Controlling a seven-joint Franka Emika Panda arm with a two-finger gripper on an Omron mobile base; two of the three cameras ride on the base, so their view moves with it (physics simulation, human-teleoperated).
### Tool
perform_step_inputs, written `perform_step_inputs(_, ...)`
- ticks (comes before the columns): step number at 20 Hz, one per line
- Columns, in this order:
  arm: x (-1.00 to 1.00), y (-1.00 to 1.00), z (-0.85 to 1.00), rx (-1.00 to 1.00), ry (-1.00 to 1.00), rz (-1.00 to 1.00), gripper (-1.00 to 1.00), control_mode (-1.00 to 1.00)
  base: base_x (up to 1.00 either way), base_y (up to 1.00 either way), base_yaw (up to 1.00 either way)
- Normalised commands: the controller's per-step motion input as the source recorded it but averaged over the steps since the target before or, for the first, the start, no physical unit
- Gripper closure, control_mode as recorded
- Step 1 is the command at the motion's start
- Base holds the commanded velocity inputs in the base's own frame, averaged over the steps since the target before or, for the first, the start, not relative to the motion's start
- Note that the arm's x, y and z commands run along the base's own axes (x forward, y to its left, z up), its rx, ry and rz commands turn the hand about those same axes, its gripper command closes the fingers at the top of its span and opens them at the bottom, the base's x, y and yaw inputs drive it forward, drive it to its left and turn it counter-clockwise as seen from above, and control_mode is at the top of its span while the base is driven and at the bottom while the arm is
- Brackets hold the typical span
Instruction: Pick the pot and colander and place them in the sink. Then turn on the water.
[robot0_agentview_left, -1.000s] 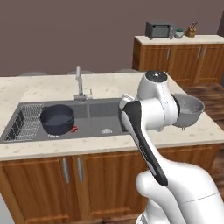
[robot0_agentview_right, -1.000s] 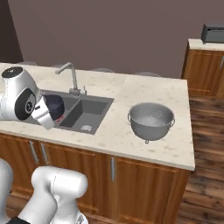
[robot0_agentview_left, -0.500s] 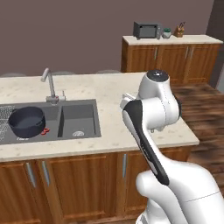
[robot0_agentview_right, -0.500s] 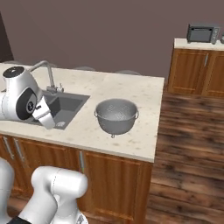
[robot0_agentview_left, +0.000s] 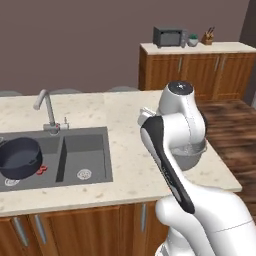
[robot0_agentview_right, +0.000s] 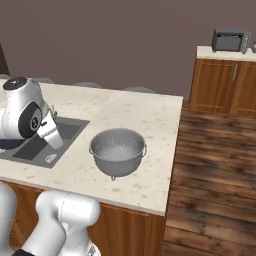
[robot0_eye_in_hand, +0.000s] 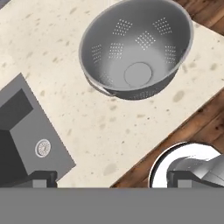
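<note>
colander (robot0_eye_in_hand: 136, 48) upright on counter (robot0_eye_in_hand: 65, 87), seemingly just ahead of open tool (robot0_eye_in_hand: 109, 177)

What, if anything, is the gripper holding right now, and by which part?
Nothing is held. The gripper is open and empty above the counter, with the colander apart from it and the pot already in the sink.

The pot (robot0_agentview_left: 20, 157) sits in the sink's (robot0_agentview_left: 95, 135) left basin. The colander (robot0_agentview_right: 118, 151) stands on the counter (robot0_agentview_right: 145, 120), right of the sink.

Hand (robot0_eye_in_hand: 112, 179) wide open (arm raised)
</note>
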Motion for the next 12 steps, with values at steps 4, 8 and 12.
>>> perform_step_inputs(4, 0.0, 0.0, 0.0, 0.0, 0.0, 0.0, -1.0, 1.0, 0.84, -0.08, -0.03)
perform_step_inputs(8, 0.0, 0.0, 0.0, 0.0, 0.0, 0.0, -1.0, 1.0, 0.39, 0.0, 0.0)
perform_step_inputs(12, 0.0, 0.0, 0.0, 0.0, 0.0, 0.0, -1.0, 1.0, 0.17, -0.01, 0.0)
